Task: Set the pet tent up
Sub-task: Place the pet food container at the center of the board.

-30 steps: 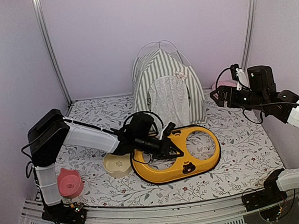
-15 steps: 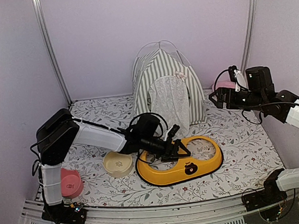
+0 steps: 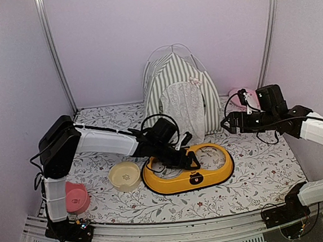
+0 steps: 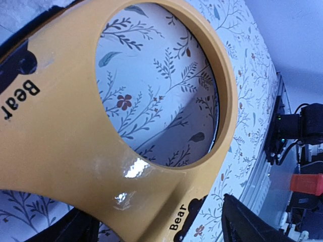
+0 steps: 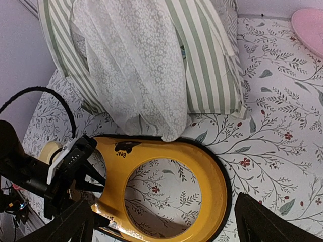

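Nearest the arm bases, a pink bowl point(image 3: 75, 197) sits at the left edge of the floral mat point(image 3: 256, 163), with a cream bowl point(image 3: 125, 175) just beyond it. Beside that lies a yellow two-hole bowl stand point(image 3: 172, 183). "Bear" is printed on it in black, readable twice in the left wrist view point(image 4: 24, 98), next to a small bear-face mark point(image 3: 196, 178). The left gripper point(image 3: 188, 151) hangs over the stand's middle bridge with its jaws spread wide on either side, clamped on nothing. Further right, the right gripper point(image 3: 228, 123) hovers above the mat with its jaws equally wide apart and empty, facing the stand and the tent. At the far middle of the mat, against the back wall, the pet tent point(image 3: 176, 91) stands upright with its thin white poles point(image 3: 161, 50) arching over the peak. Its lace door flap point(image 5: 136, 65) hangs down until the hem reaches the stand's far rim. A flat pink object point(image 3: 239, 95) lies to the tent's right, too little in view to identify. The main risk seems to be that flap: sliding the stand could drag or snag the lace. A careless push from either arm could also buckle the light poles and tip the tent.
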